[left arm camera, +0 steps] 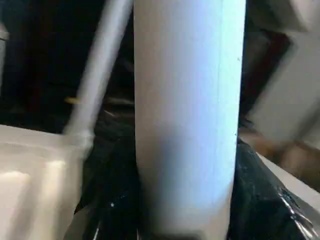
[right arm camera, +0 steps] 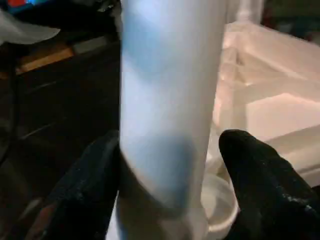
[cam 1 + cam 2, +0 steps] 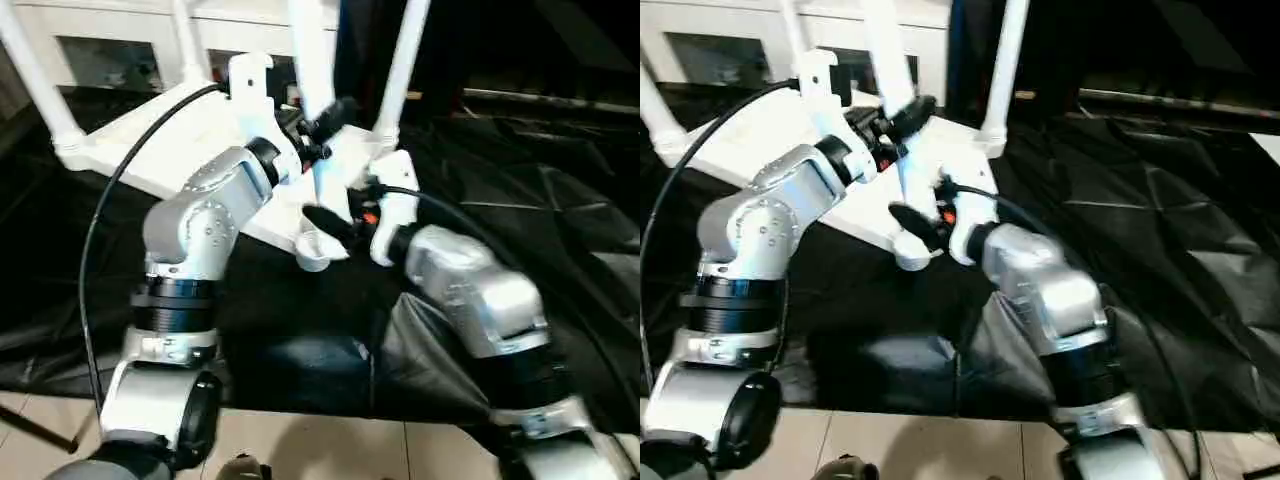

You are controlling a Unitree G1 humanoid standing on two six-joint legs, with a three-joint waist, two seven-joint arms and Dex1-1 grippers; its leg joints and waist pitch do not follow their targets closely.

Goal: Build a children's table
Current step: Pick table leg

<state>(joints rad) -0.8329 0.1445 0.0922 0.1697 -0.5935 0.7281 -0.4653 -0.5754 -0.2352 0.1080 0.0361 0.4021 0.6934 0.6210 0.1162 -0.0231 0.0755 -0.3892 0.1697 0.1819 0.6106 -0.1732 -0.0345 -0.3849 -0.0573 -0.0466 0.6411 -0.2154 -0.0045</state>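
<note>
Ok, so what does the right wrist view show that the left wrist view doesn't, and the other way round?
Right wrist view: the right gripper, its black fingers either side of the near leg, one standing slightly off it, and the corner socket at that leg's base.
Left wrist view: a second leg standing upright at a far corner, and the crinkled black sheet.
Both: the near leg close up, with part of the white tabletop beside it.

White tabletop [image 3: 190, 150] lies upside down on black sheet [image 3: 520, 180], upper left; both grippers meet at centre around an upright leg [image 3: 315, 80]; cabinet [image 3: 110, 50] behind.
</note>
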